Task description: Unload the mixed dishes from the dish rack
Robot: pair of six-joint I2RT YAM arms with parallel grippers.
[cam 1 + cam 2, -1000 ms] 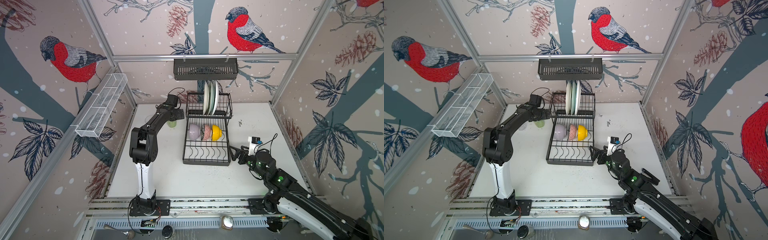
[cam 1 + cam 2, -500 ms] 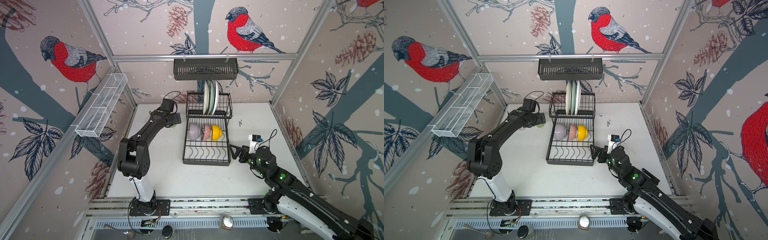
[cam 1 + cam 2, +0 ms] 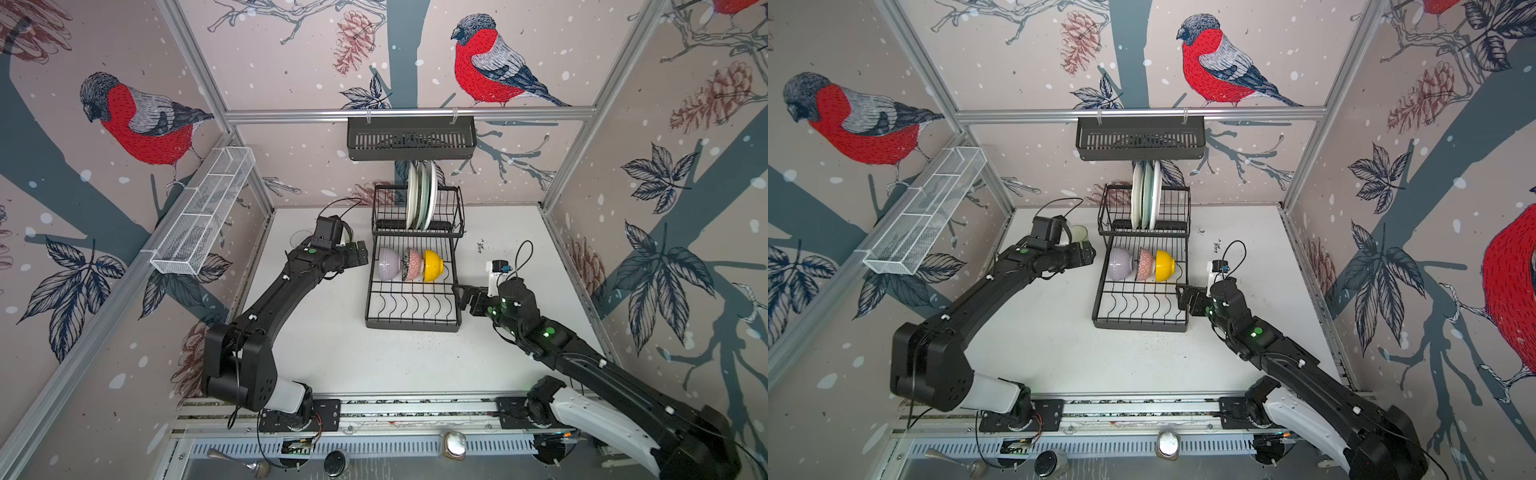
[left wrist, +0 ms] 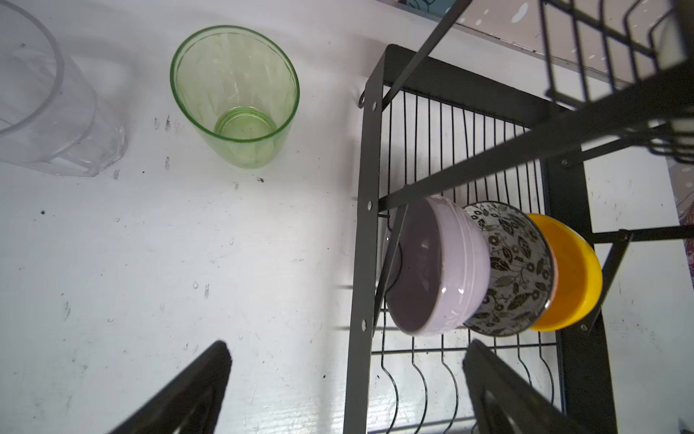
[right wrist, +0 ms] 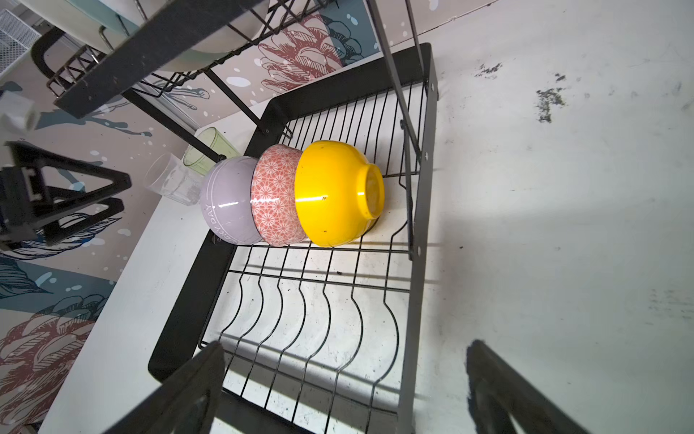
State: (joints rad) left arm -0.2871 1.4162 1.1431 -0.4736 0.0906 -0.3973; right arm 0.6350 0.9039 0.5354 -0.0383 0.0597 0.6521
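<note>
- **Dish rack** [image 3: 411,322]: table centre.
- **Lower tier:** lilac bowl [image 3: 388,264], pink-patterned bowl [image 3: 413,266] and yellow bowl [image 3: 433,266], nested on edge, left to right.
- **Upper tier, far:** three plates [image 3: 422,195], upright.
- **Off rack, far left:** green glass [image 4: 234,97] and clear glass [image 4: 49,109].
- **Left gripper** [image 3: 360,255]: released, empty, near the lilac bowl.
- **Right gripper** [image 3: 464,297]: released, empty, at the rack's near right corner.
- **Step, judged:** bowls.
- **Next move:** pinch the lilac rim and lift it clear of the crossbar.

The dish rack [image 5: 417,300] is showing me thin black wire and matt metal bars. The lilac bowl [image 5: 225,199] and yellow bowl [image 5: 330,195] are gleaming smooth and glossy; the pink-patterned bowl [image 5: 276,195] is looking glossy too. The green glass [image 4: 234,94] and clear glass [image 4: 56,124] are shining see-through. The white table [image 4: 150,263] is looking matt, scuffed and speckled.
</note>
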